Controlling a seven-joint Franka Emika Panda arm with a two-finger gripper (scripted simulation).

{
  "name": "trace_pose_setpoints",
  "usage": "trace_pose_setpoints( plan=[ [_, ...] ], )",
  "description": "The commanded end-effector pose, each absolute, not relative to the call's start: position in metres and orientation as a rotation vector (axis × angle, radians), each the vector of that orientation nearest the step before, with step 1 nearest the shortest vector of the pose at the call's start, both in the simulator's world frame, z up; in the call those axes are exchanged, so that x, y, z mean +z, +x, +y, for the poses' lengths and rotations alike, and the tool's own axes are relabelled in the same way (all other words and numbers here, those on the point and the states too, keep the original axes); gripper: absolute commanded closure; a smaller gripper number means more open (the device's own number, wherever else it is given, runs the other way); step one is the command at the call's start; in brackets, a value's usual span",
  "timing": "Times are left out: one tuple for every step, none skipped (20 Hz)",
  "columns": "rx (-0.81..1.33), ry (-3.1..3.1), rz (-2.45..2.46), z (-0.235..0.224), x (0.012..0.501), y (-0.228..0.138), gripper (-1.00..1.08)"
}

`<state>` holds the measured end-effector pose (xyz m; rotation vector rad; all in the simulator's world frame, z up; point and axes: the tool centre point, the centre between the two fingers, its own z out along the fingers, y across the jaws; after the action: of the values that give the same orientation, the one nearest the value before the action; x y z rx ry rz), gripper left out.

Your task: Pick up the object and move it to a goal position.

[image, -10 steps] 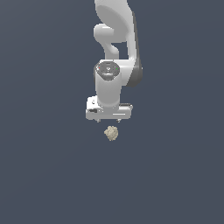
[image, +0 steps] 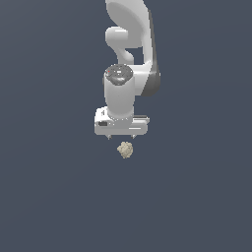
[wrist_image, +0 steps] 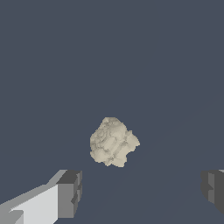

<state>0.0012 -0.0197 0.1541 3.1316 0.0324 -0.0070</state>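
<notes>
The object (image: pixel 125 149) is a small lumpy beige clump lying on the dark grey floor. In the exterior view it sits just below my white gripper (image: pixel 121 137), slightly toward the exterior view's right. The wrist view shows the object (wrist_image: pixel 113 141) ahead of my gripper (wrist_image: pixel 142 190), with the two dark fingertips (wrist_image: pixel 70 192) wide apart and nothing between them. The gripper is open and empty, hovering above the object without touching it.
Only the flat dark grey floor (image: pixel 54 197) surrounds the object. The white arm (image: pixel 130 59) rises behind the gripper.
The arm and gripper sit at about the same place as before. The object has not moved.
</notes>
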Motion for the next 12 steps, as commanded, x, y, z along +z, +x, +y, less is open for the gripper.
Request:
trace_pose_setpoints(
  plan=[
    [0.011, 3.134, 0.032, -0.0205, 0.1582, 0.0051, -0.92],
    [0.011, 3.134, 0.034, -0.0206, 0.1584, 0.0052, -0.92],
    [0.010, 3.134, 0.034, -0.0206, 0.1583, 0.0049, -0.92],
    [0.008, 3.134, 0.033, -0.0204, 0.1577, 0.0045, -0.92],
    [0.007, 3.134, 0.029, -0.0203, 0.1571, 0.0043, -0.92],
    [0.006, 3.134, 0.022, -0.0201, 0.1565, 0.0041, -0.92],
    [0.006, 3.134, 0.013, -0.0199, 0.1558, 0.0040, -0.92],
    [0.006, 3.135, 0.002, -0.0197, 0.1551, 0.0040, -0.92],
    [0.006, 3.135, -0.011, -0.0194, 0.1543, 0.0041, -0.92],
    [0.007, 3.135, -0.027, -0.0191, 0.1534, 0.0042, -0.92],
    [0.007, 3.136, -0.045, -0.0188, 0.1523, 0.0042, -0.92],
    [0.007, 3.136, -0.065, -0.0184, 0.1509, 0.0041, -0.92]
  ],
)
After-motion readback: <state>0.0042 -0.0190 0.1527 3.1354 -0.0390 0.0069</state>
